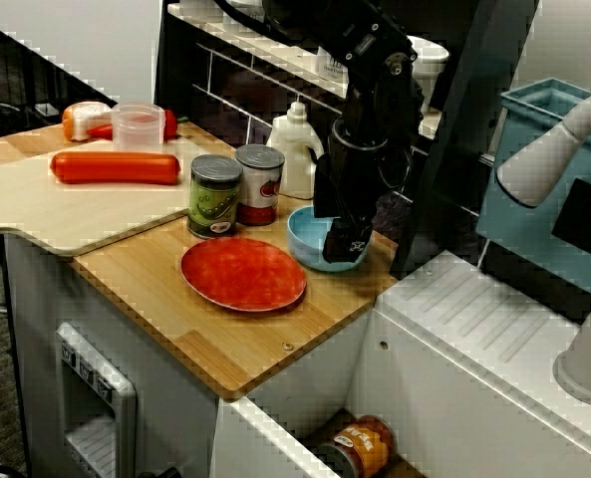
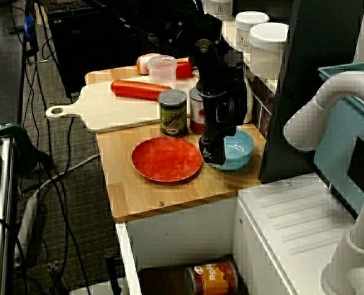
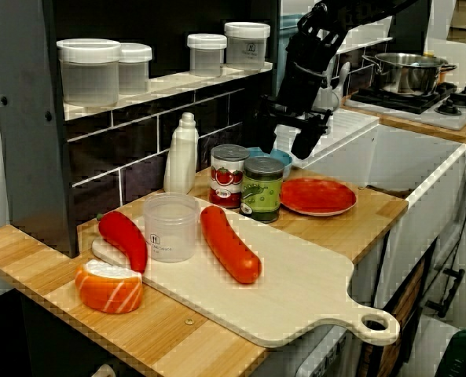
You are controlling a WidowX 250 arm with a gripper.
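Note:
My black gripper hangs fingers-down over a light blue bowl at the right end of the wooden counter. In the view along the counter its two fingers stand apart, with nothing seen clamped between them. In the front view one fingertip reaches down inside the bowl. A red plate lies just left of the bowl. A green-labelled can and a red-labelled can stand to the bowl's left.
A white bottle stands behind the cans. On the pale cutting board are a long red sausage and a clear plastic cup, with a salmon piece beyond. A dark shelf post and the white sink flank the bowl's right.

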